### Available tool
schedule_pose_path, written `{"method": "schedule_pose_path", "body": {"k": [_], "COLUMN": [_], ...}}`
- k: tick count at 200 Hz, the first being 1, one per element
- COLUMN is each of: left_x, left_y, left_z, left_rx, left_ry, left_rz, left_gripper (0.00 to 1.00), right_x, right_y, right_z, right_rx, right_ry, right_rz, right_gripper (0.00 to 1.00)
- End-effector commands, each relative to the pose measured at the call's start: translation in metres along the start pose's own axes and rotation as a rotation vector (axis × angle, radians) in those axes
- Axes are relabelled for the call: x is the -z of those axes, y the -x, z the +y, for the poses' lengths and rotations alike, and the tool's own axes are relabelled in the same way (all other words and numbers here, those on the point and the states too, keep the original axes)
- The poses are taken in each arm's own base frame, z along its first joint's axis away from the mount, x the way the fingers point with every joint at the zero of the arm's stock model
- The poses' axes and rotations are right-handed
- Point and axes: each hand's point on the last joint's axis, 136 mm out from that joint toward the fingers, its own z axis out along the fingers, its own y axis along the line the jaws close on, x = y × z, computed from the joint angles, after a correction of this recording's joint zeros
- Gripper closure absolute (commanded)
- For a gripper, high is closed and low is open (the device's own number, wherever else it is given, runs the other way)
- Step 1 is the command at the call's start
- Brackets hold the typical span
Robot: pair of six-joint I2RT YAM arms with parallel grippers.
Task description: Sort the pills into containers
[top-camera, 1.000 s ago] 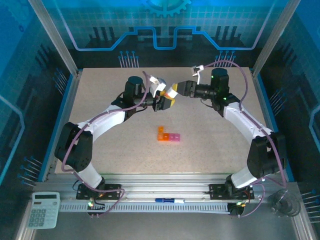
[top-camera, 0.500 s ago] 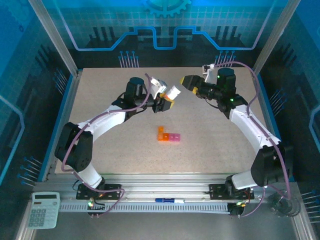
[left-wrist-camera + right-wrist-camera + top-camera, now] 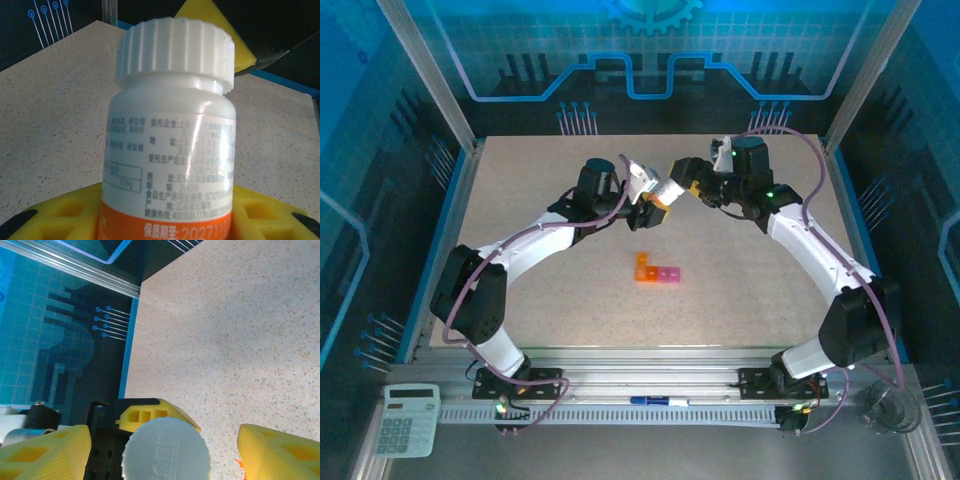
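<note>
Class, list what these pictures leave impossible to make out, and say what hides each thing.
Contents of the bottle: left wrist view, hidden by its opaque white wall and cap.
Bottle's base: left wrist view, cut off by the bottom edge.
Lids and contents of the containers: top view, too small.
Small print on the label: left wrist view, blurred.

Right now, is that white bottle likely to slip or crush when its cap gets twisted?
The bottle looks like rigid plastic, so probably won't crush. Its glossy label may slip; the ribbed cap should grip well.
</note>
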Motion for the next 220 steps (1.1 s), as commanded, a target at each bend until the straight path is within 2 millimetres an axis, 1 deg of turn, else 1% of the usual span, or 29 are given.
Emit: {"method": "schedule_pose_path", "body": {"k": [1, 21, 46, 56, 79, 100, 111, 129, 156, 164, 184, 200, 209, 220], "left_x": [-0.002, -0.003, -0.003, -0.003, -0.003, 0.0, 0.003, 0.011, 0.019, 0.019, 0.018, 0.018, 0.017, 0.017], "left_y": [0.011, 0.011, 0.011, 0.012, 0.014, 0.019, 0.024, 0.034, 0.042, 0.042, 0.039, 0.035, 0.032, 0.029], "left_z": [-0.003, -0.003, -0.004, -0.003, -0.003, -0.005, -0.006, -0.007, -0.007, -0.008, -0.007, -0.005, -0.002, 0.0], "left_rx": [-0.037, -0.038, -0.035, -0.034, -0.022, 0.001, 0.03, 0.085, 0.127, 0.129, 0.129, 0.121, 0.116, 0.104], "left_ry": [-0.003, -0.004, -0.005, -0.004, -0.007, -0.029, -0.054, -0.108, -0.151, -0.155, -0.147, -0.131, -0.117, -0.102], "left_rz": [-0.014, -0.014, -0.016, -0.019, -0.026, -0.048, -0.068, -0.115, -0.162, -0.159, -0.148, -0.136, -0.126, -0.115], "left_gripper": [1.0, 1.0, 1.0, 1.0, 1.0, 1.0, 1.0, 1.0, 1.0, 1.0, 1.0, 1.0, 1.0, 1.0], "right_x": [-0.004, -0.005, -0.006, -0.006, -0.005, -0.002, 0.002, 0.01, 0.017, 0.017, 0.02, 0.026, 0.031, 0.035], "right_y": [-0.002, -0.005, -0.005, -0.006, -0.005, -0.002, -0.003, -0.005, -0.004, -0.004, 0.001, 0.007, 0.011, 0.015], "right_z": [0.004, 0.006, 0.01, 0.012, 0.019, 0.027, 0.033, 0.037, 0.034, 0.034, 0.038, 0.041, 0.042, 0.042], "right_rx": [0.015, 0.023, 0.036, 0.047, 0.1, 0.229, 0.313, 0.428, 0.469, 0.466, 0.445, 0.416, 0.394, 0.364], "right_ry": [-0.005, 0.002, 0.019, 0.03, 0.085, 0.179, 0.253, 0.338, 0.384, 0.383, 0.376, 0.352, 0.339, 0.32], "right_rz": [0.01, 0.017, 0.021, 0.028, 0.032, 0.032, 0.033, 0.022, 0.006, 0.004, -0.009, -0.039, -0.06, -0.084], "right_gripper": [0.25, 0.34, 0.49, 0.54, 0.57, 0.57, 0.57, 0.56, 0.54, 0.5, 0.34, 0.24, 0.21, 0.2]}}
